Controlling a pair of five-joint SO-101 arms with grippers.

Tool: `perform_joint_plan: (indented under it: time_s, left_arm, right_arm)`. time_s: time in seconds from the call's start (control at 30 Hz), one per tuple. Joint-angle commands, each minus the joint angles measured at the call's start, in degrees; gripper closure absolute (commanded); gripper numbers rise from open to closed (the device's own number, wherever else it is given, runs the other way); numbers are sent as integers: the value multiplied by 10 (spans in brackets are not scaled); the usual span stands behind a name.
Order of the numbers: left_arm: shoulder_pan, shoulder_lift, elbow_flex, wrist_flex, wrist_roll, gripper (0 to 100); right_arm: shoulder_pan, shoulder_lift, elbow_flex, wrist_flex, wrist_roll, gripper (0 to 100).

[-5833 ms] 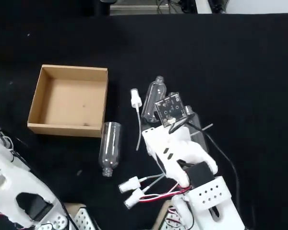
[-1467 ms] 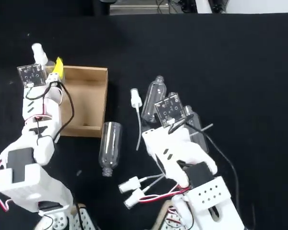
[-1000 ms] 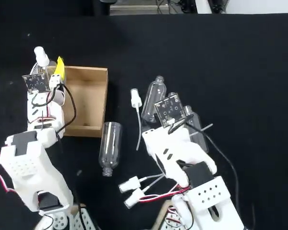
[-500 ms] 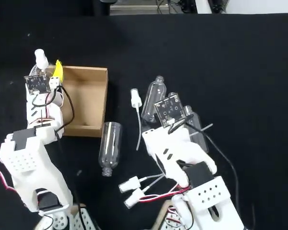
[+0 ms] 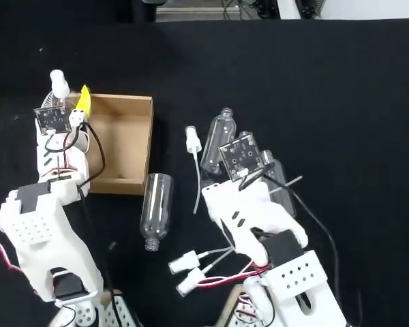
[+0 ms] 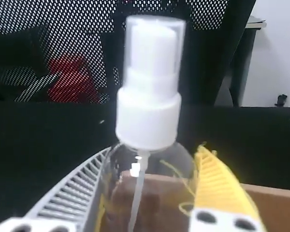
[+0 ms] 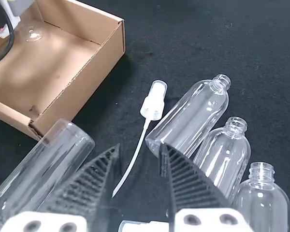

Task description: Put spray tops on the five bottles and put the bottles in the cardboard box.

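My left gripper (image 6: 154,162) is opening around a clear bottle (image 6: 150,169) that carries a white spray top (image 6: 150,82). The bottle stands upright in the far left corner of the cardboard box (image 5: 148,136), where the left gripper (image 5: 67,103) also appears from above. My right gripper (image 7: 139,155) is open and holds nothing, low over the table. Just beyond it lies a loose spray top (image 7: 153,101). A bare bottle (image 7: 43,164) lies on one side of the fingers, three more bare bottles (image 7: 195,113) on the other.
The lying bottle (image 5: 155,208) sits just off the box's near right corner. Two more spray tops (image 5: 184,261) lie near the right arm's base (image 5: 293,272). Apart from the capped bottle, the box floor (image 7: 63,63) is bare. Black cloth stretches open at the far and right side.
My left arm has come in from the near left and carried the capped bottle to the box's far left corner; in the last half second it has hardly shifted. The right arm has stayed still.
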Motion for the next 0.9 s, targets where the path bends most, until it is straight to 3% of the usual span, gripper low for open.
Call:
perform_joint_plan:
  time_s: [0.0,0.87]
  left_arm:
    - [-5,-5,-21,-11,-2,716]
    - [-25,-25,-16,-12,-2,709]
  right_arm:
    - [15,-17,-6,-16,-3,896]
    - [15,-17,-7,-16,-3,896]
